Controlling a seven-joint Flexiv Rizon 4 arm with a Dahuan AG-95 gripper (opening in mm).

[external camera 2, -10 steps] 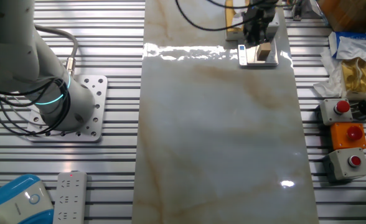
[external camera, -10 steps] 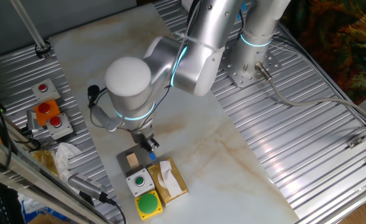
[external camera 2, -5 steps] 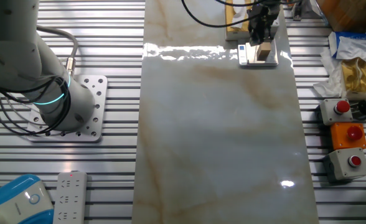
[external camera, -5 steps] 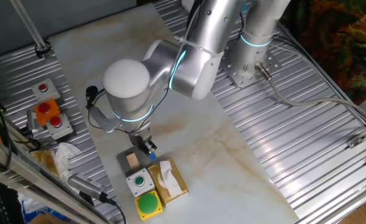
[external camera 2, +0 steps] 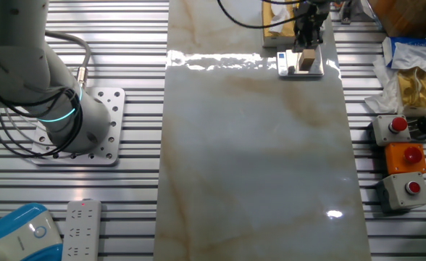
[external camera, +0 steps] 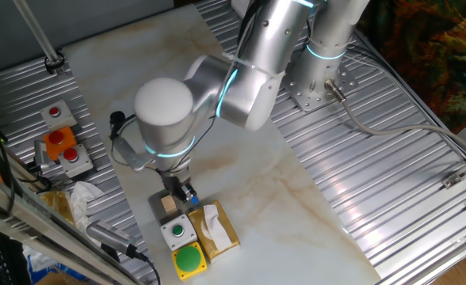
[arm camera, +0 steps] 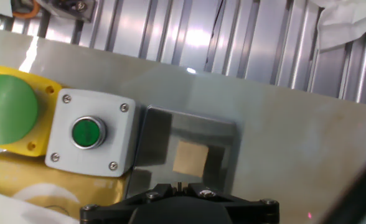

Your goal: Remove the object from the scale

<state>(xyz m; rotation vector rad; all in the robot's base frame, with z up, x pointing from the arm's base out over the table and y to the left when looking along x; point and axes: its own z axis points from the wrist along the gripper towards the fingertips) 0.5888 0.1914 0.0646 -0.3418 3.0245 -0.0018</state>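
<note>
On the small flat dark-grey rectangular scale (arm camera: 186, 149) sits the tiny tan wooden cube (arm camera: 190, 158), untouched; just above it hangs the black two-finger gripper (external camera: 182, 192), its jaws shut; beside the scale stands a grey box with a green button (arm camera: 91, 132).

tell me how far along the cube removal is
Done: the gripper is positioned over the scale. In hand: nothing yet; the cube sits on the scale, with no fingers seen touching it. Left: lower, grasp, lift it off and set it on the table.
</note>
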